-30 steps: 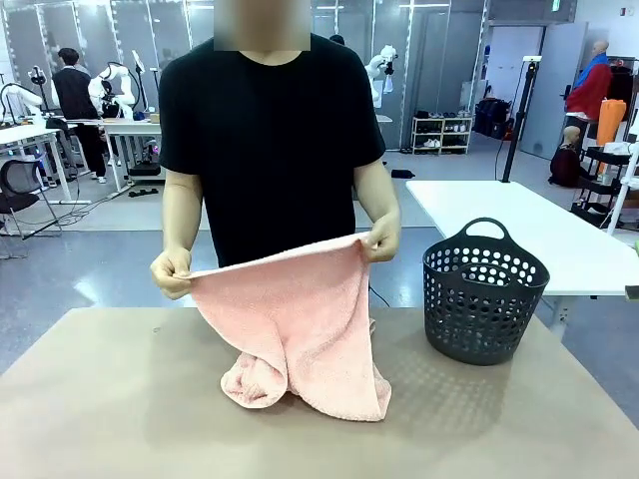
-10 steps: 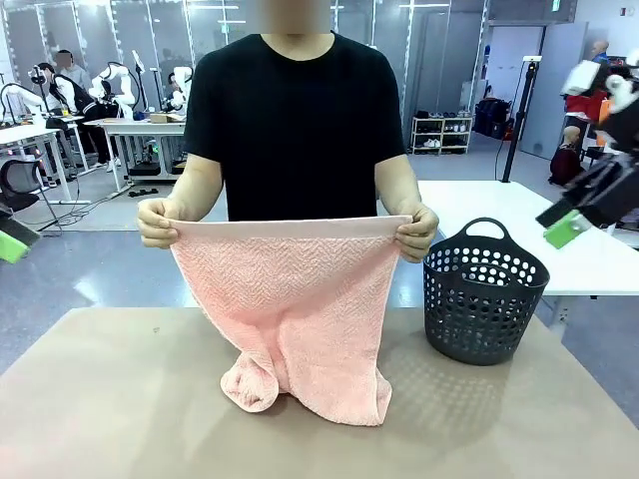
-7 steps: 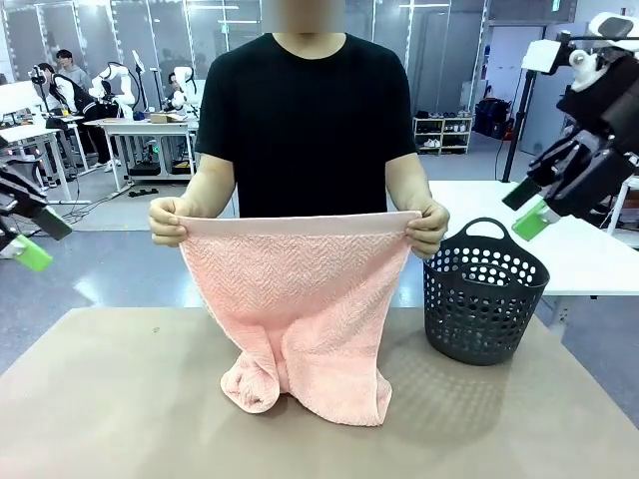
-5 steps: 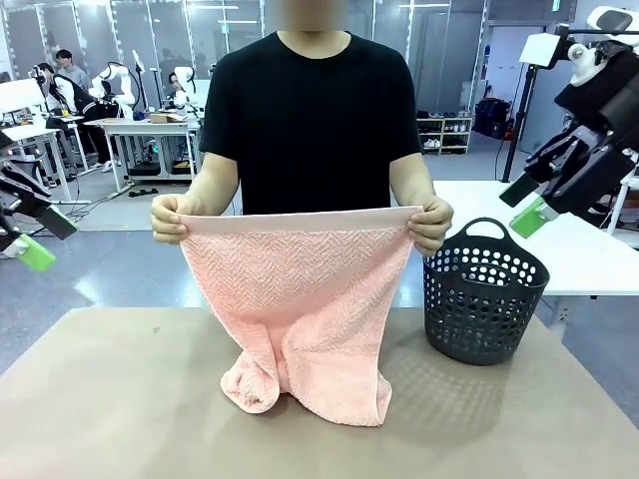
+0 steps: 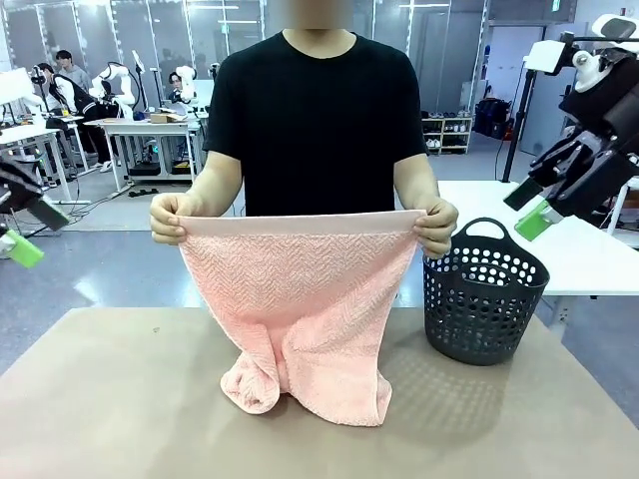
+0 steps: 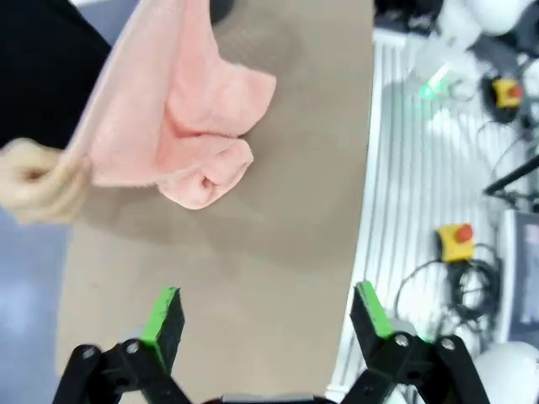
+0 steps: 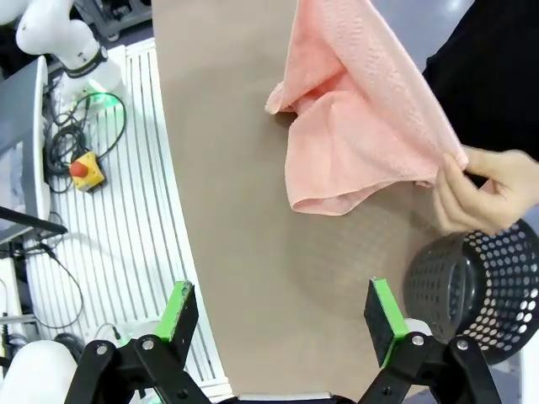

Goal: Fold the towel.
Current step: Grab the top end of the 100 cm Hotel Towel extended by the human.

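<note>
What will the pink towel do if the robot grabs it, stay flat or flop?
Probably flop: the towel hangs limp from the person's hands and its bottom bunches on the table. Its fuzzy weave likely grips rather than slips. It seems light, held up by two corners.

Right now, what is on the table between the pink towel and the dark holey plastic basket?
Only bare brown tabletop lies between the pale pink terry towel and the dark plastic basket, as the front view shows.
</note>
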